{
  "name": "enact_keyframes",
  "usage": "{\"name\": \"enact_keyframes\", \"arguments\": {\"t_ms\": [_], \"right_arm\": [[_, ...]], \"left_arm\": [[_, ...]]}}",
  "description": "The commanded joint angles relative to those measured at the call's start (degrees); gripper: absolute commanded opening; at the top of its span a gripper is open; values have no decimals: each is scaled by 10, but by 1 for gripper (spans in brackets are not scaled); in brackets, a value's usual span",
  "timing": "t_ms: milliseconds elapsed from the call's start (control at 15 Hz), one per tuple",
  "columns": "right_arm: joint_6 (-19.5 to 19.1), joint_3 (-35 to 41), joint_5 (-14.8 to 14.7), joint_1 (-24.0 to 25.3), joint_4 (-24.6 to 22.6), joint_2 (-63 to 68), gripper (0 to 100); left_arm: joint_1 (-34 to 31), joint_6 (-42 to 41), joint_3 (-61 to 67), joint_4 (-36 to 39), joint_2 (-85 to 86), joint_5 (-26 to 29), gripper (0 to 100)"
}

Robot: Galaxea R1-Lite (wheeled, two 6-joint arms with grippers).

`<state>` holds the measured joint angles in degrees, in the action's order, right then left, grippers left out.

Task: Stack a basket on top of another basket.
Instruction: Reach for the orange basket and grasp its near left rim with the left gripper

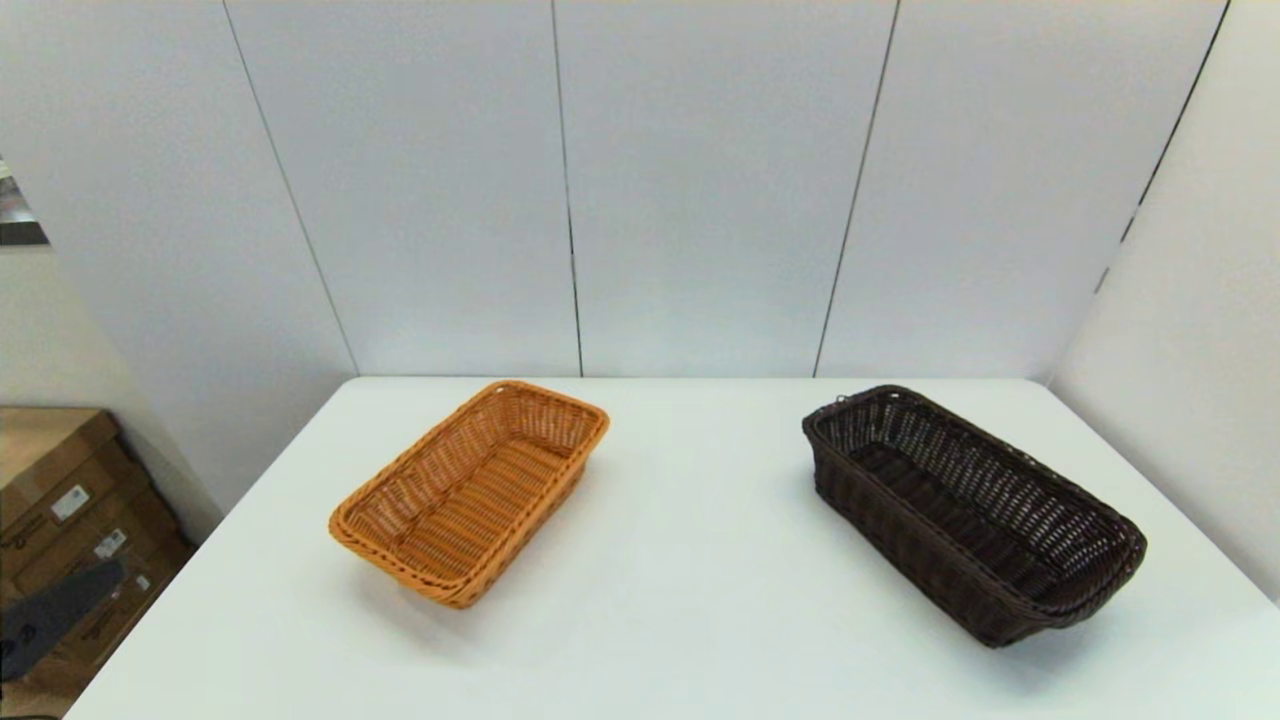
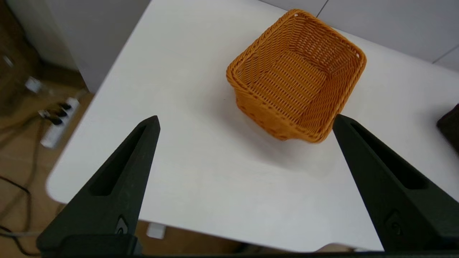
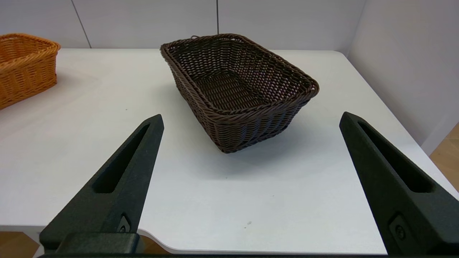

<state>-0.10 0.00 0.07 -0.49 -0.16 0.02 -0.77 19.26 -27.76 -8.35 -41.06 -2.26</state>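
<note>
Only the tip of the left gripper shows in the head view, at the lower left edge; both arms hang back off the near edge of the table. The left gripper is spread wide and empty, poised above the table's near left corner and aimed down at the orange basket. The right gripper is likewise spread wide and empty, held low near the table's near edge and facing the dark brown basket. Seen from the head camera, the orange basket sits at about 9 o'clock from the table's middle, its long axis running from 7 toward 1 o'clock; it is a tan-orange rectangular woven tray with a braided rim and sloping sides. The dark brown basket rests at about 3 o'clock, well apart from the other, angled from 11 toward 5 o'clock, nearly black, with openwork sloping sides. Both stand upright on the table with nothing in them
</note>
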Motion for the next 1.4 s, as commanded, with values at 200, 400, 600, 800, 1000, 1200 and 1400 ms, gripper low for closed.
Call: {"name": "enact_keyframes", "arguments": {"t_ms": [200,400,600,800,1000,1200,1400], "right_arm": [[-2,0,0,0,-1,0,100],[-3,0,0,0,-1,0,100],[-3,0,0,0,-1,0,100],[-2,0,0,0,-1,0,100],[-3,0,0,0,-1,0,100],[-3,0,1,0,-1,0,100],[-4,0,1,0,-1,0,100]], "left_arm": [[0,147,-58,12,-208,-21,100],[20,205,-104,14,-345,-69,100],[93,273,-135,31,-413,-100,100],[162,333,-175,31,-511,-173,100],[212,383,-189,29,-548,-173,100],[212,449,-208,8,-594,-175,100],[198,462,-213,0,-598,-175,100]]}}
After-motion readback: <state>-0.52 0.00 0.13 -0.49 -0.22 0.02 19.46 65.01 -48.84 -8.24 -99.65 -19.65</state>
